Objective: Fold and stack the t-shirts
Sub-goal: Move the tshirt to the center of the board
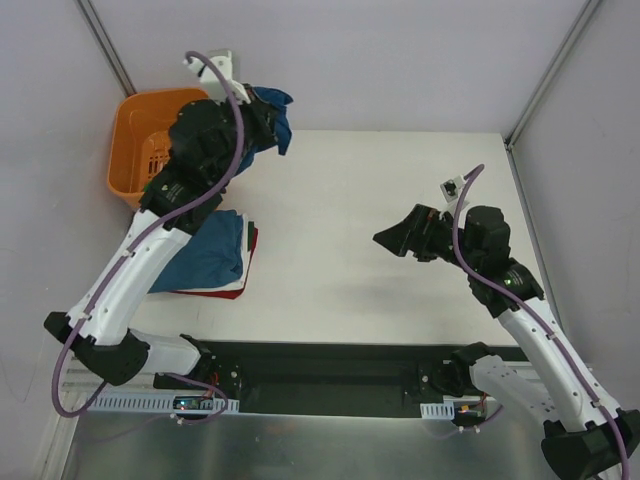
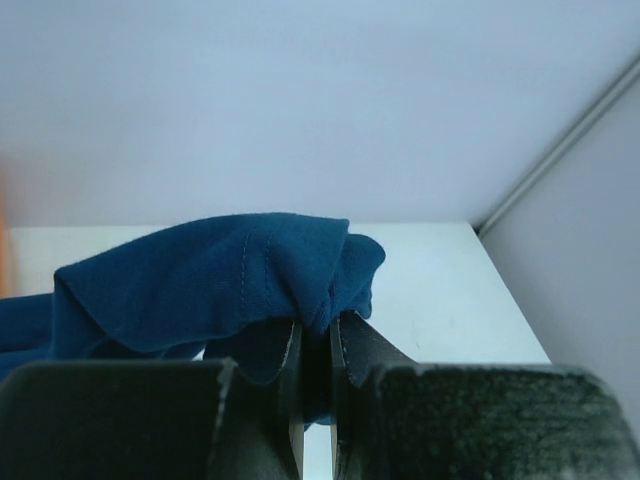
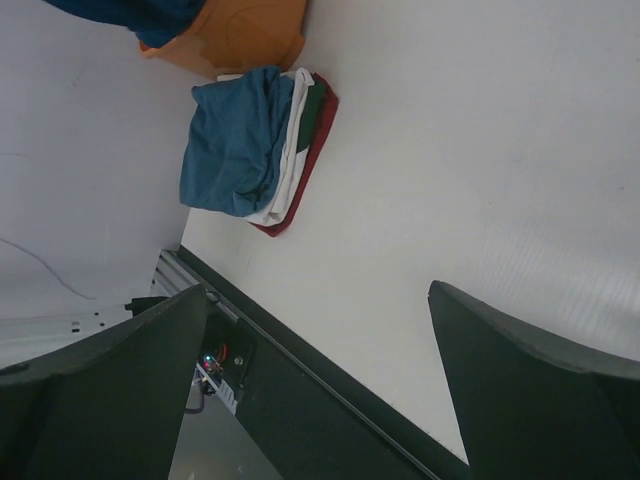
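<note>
My left gripper (image 2: 316,335) is shut on a bunched fold of a dark navy t-shirt (image 2: 210,280). In the top view it holds that shirt (image 1: 272,115) up at the table's back left, beside the orange basket. A stack of folded t-shirts (image 1: 215,255) lies at the left of the table, teal-blue on top with white, green and red edges beneath. The right wrist view shows the same stack (image 3: 250,150). Over the right half of the table my right gripper (image 1: 392,240) hangs open with nothing between its fingers (image 3: 150,350).
An orange plastic basket (image 1: 135,130) stands at the back left corner, also seen in the right wrist view (image 3: 245,35). White table (image 1: 380,180) lies between the arms. Grey walls close in the back and both sides. A black rail (image 1: 330,360) runs along the near edge.
</note>
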Motion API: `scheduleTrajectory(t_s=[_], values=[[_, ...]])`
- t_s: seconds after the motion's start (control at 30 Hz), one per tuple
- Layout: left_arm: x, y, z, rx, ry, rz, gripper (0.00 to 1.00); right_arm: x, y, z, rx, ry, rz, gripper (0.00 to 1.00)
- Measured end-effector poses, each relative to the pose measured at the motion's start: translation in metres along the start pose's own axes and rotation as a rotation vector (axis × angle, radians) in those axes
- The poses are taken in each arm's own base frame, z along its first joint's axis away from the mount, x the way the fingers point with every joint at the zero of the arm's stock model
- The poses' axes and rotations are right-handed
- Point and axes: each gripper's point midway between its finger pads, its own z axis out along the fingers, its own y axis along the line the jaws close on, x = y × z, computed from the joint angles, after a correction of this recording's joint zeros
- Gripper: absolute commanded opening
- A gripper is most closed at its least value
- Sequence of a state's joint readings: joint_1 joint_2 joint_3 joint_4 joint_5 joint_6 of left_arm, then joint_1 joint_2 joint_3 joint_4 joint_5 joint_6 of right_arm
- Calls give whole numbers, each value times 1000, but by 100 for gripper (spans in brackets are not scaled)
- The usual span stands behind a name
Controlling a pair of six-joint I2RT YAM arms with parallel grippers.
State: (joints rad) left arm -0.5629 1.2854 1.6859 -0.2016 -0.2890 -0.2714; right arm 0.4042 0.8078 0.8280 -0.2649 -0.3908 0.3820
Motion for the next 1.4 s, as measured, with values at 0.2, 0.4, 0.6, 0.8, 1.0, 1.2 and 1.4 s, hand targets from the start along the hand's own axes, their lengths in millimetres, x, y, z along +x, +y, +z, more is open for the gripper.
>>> scheduleTrajectory(t_s=[0.2, 0.4, 0.6, 0.8, 1.0, 1.2, 1.4], values=[[64, -48, 21, 79, 145, 75, 0, -4, 15, -3, -47, 1, -5, 96], [93, -99, 19, 168, 195, 153, 0, -10, 23, -6, -63, -15, -16, 96], [101, -156, 3, 324, 220, 142, 0, -12, 26, -12, -74, -32, -34, 96], [134, -203, -15, 479, 310, 133, 0, -25, 34, -31, -82, -130, -73, 96], [215, -193, -7, 423, 463, 158, 0, -36, 30, -48, -28, -227, -78, 96], [339, -144, -15, 258, 707, 211, 0, -34, 20, -52, 22, -231, -69, 96], [397, -92, -46, 105, 841, 200, 0, -28, 16, -50, 35, -203, -76, 96]])
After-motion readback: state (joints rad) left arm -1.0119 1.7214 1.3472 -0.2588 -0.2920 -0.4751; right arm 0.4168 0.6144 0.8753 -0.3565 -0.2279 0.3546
